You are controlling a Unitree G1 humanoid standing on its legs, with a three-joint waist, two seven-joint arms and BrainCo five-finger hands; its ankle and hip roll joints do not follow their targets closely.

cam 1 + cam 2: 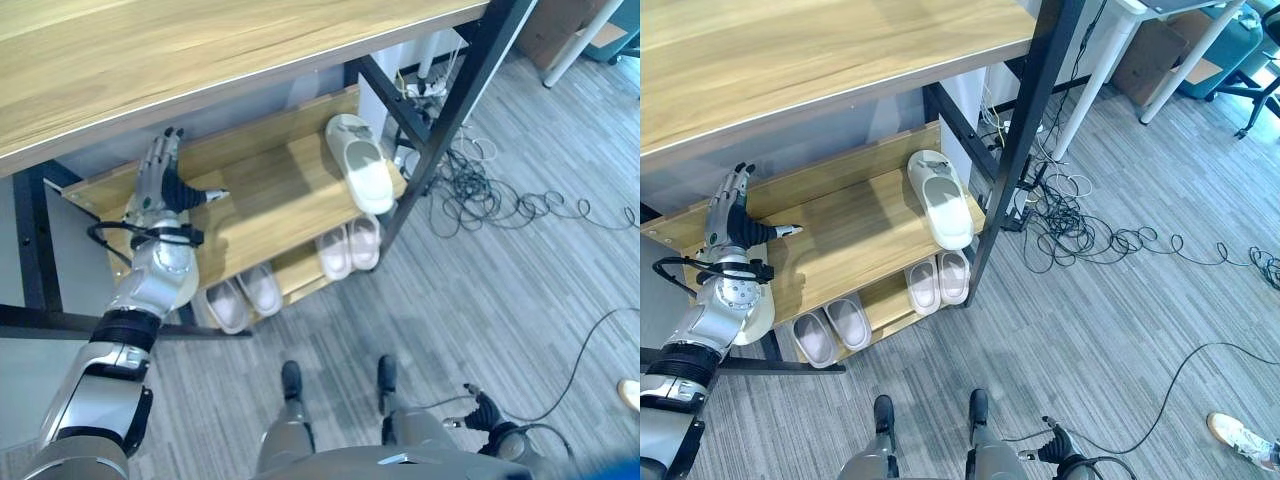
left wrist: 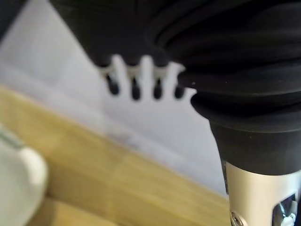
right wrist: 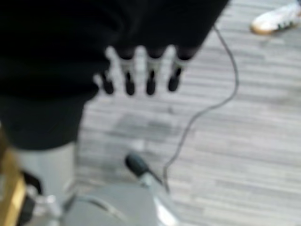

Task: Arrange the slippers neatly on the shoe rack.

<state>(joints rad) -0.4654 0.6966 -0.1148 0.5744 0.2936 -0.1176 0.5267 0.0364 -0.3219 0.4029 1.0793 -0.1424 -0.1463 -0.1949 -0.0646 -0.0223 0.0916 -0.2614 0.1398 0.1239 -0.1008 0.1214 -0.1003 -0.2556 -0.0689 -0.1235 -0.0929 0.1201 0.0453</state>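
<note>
One white slipper (image 1: 362, 160) lies on the right end of the rack's middle wooden shelf (image 1: 270, 200), toe towards the front. On the lower shelf stand two pairs: a pinkish pair (image 1: 348, 245) at the right and a grey-white pair (image 1: 243, 295) at the left. My left hand (image 1: 160, 185) is raised over the left end of the middle shelf, open, fingers straight and thumb spread, holding nothing. Past its fingertips (image 2: 135, 89) are the pale back wall, the wood, and a white rounded thing (image 2: 19, 181). My right hand (image 1: 487, 412) hangs low over the floor, open and empty, fingers (image 3: 150, 77) straight.
A wide wooden top (image 1: 200, 60) overhangs the rack; black frame posts (image 1: 440, 130) stand at its right end. Tangled cables (image 1: 490, 195) lie on the grey floor to the right. A person's shoe (image 1: 1240, 437) is at the lower right. A cardboard box (image 1: 1150, 50) stands farther back.
</note>
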